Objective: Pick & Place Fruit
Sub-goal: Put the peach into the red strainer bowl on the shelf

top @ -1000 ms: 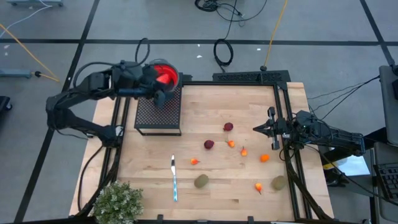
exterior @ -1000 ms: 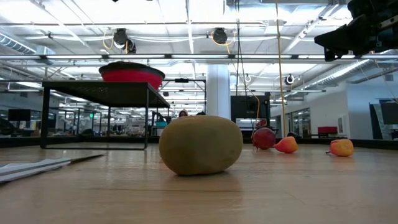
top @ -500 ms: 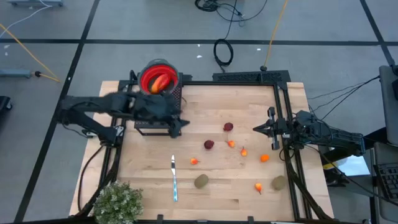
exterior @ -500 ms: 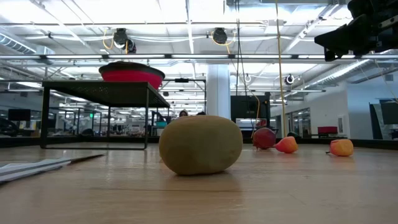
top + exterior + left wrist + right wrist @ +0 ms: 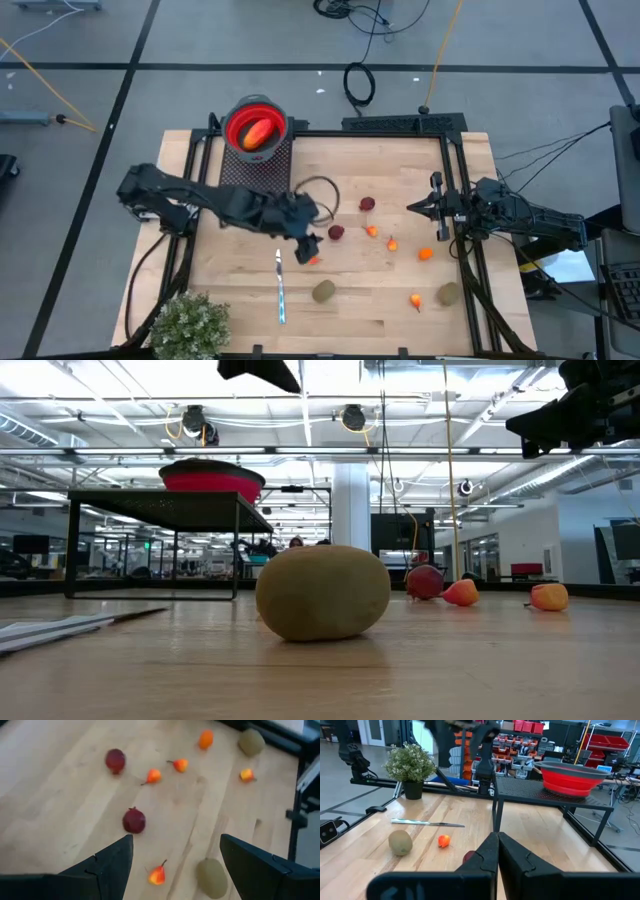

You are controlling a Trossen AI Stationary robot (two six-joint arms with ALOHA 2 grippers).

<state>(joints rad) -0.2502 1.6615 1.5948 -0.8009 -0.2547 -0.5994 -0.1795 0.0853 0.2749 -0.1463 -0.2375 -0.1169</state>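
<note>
Above the table (image 5: 400, 310), the high and left wrist views show the empty left claw (image 5: 311, 247) spread wide.

My arms are matte black, jointed tubes. A thin black cable loops above my left hand (image 5: 308, 243) at frame centre. Its fingers (image 5: 107, 867) are broad, dark, angular wedges. My right hand (image 5: 413, 207) tapers to a point.

You are in a large robotics lab or workshop: a wooden counter (image 5: 400, 170) framed by black rails, cables (image 5: 358, 82) across a taped concrete floor, exposed ceiling lights (image 5: 300, 405), and shelves of red bins (image 5: 597, 742) behind.
</note>
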